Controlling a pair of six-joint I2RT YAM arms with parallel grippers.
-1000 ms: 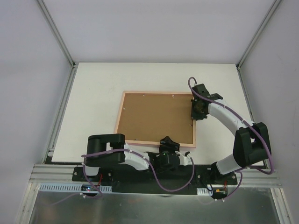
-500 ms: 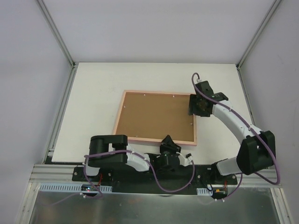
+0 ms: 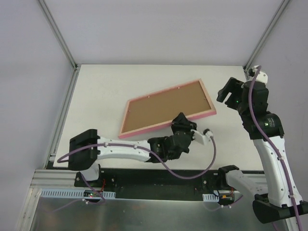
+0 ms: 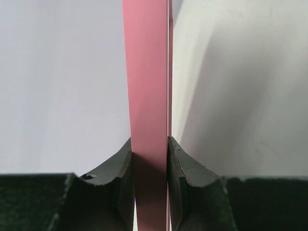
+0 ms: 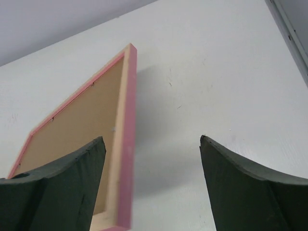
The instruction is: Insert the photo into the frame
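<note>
The frame (image 3: 149,127), pink-rimmed with a brown backing board (image 3: 163,108) set in its back, is tilted up off the white table, its right end higher. My left gripper (image 3: 182,124) is shut on the middle of its near edge. In the left wrist view the pink edge (image 4: 149,72) runs straight up, pinched between both fingers (image 4: 118,163). My right gripper (image 3: 226,94) hangs open, up and to the right of the frame and apart from it. Its wrist view has the frame's pink rim (image 5: 129,120) at the left, between the fingers. The photo is out of view.
The white table (image 3: 96,96) lies inside a walled cell with metal rails (image 3: 62,125) along its left and right sides. Both arm bases sit on the black bar at the near edge (image 3: 159,185).
My right gripper opened, left the frame's right edge and rose to the right. My left gripper shut on the near edge and lifted the frame, swinging it up and rightward.
</note>
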